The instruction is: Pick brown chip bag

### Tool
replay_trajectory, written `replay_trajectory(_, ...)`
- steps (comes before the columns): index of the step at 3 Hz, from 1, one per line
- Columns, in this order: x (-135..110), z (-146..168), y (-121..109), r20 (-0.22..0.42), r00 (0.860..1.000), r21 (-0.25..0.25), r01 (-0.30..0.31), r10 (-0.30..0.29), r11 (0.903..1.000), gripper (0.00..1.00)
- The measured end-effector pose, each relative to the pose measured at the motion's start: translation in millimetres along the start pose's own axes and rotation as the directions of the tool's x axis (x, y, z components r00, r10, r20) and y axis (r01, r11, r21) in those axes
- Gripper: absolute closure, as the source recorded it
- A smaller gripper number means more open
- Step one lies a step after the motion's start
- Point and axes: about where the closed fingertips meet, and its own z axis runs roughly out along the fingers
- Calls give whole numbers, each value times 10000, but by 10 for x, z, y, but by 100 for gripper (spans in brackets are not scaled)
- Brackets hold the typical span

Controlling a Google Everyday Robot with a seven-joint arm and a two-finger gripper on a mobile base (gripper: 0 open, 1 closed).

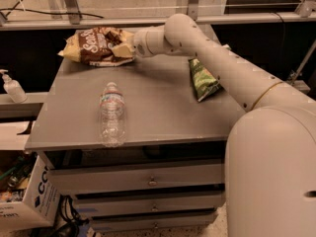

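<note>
The brown chip bag [91, 46] lies at the far left corner of the grey table [158, 107]. It has a dark brown front with white lettering and yellow-tan ends. My gripper [120, 49] reaches in from the right and is shut on the bag's right end, with a cream finger [117, 48] lying over the bag's front. The bag still rests close to the tabletop. My arm [217, 68] stretches across the back right of the table.
A smaller green chip bag [202, 80] lies on the right side of the table, partly under my arm. A clear plastic water bottle [112, 115] lies at the front left. A sanitizer bottle [12, 87] and a cardboard box [22, 201] stand to the left. Drawers [148, 181] are below.
</note>
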Motion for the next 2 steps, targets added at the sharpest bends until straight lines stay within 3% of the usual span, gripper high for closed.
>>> replay_trajectory(1,-135,-114,9,448,9990,94,81,-85,9999,100)
replay_trajectory(2,-397,-332,4,1216,9922,307,248,-283,9992,100)
